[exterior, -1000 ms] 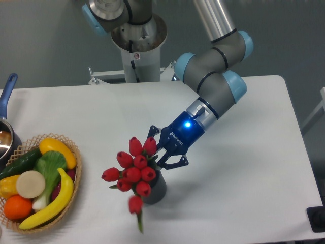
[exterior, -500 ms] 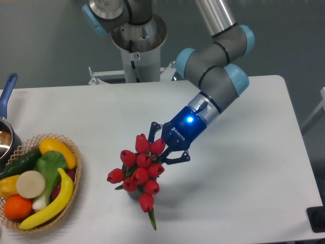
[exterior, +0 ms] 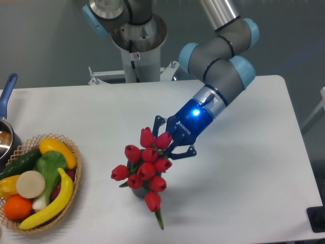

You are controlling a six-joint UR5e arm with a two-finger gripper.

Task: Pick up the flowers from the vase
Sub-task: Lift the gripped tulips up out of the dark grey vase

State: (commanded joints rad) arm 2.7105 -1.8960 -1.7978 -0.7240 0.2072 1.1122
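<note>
The flowers (exterior: 146, 169), a bunch of red tulip buds with green stems, hang tilted over the middle of the white table. One bud and a green stem tip point down toward the front. My gripper (exterior: 164, 144) comes in from the upper right and is shut on the bunch at its upper right end; the buds hide the fingertips. The vase (exterior: 137, 194) is dark grey and stands under the bunch. Only a small part of it shows below the buds, so I cannot tell whether the stems are still inside it.
A wicker basket (exterior: 72, 150) with fruit and vegetables sits at the front left. A metal pot with a blue handle (exterior: 8, 85) is at the left edge. The arm's base column (exterior: 137, 46) stands at the back of the table.
The gripper has moved up and to the right with the flowers in it. The bunch now covers most of the vase, which earlier showed at its lower right.
</note>
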